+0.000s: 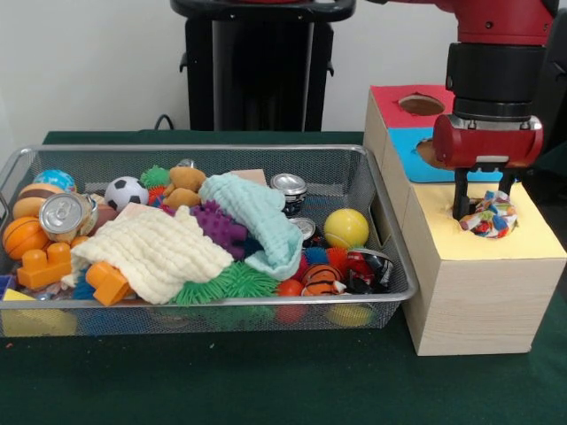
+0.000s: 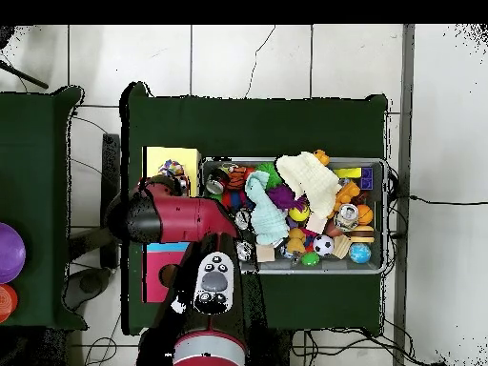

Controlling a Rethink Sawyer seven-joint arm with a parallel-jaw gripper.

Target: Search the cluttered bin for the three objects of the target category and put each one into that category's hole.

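Note:
My gripper (image 1: 484, 211) hangs over the pale wooden box with the yellow face (image 1: 523, 243) at the right. It is open at a knotted rope toy (image 1: 490, 215) of white cord with coloured flecks, resting at the yellow face where the hole lies; the toy hides the hole. In the overhead view the toy (image 2: 174, 172) shows on the yellow box (image 2: 164, 157), beside my red arm. The wire mesh bin (image 1: 354, 164) lies to the left, full of clutter. I see no other rope toy on top of the pile.
The blue-faced box (image 1: 409, 149) and the red-faced box (image 1: 390, 96) stand behind the yellow one. The bin holds a cream cloth (image 1: 155, 248), a teal cloth (image 1: 257, 212), spiky balls (image 1: 232, 283), cans (image 1: 64, 215), a yellow ball (image 1: 345, 227) and orange blocks.

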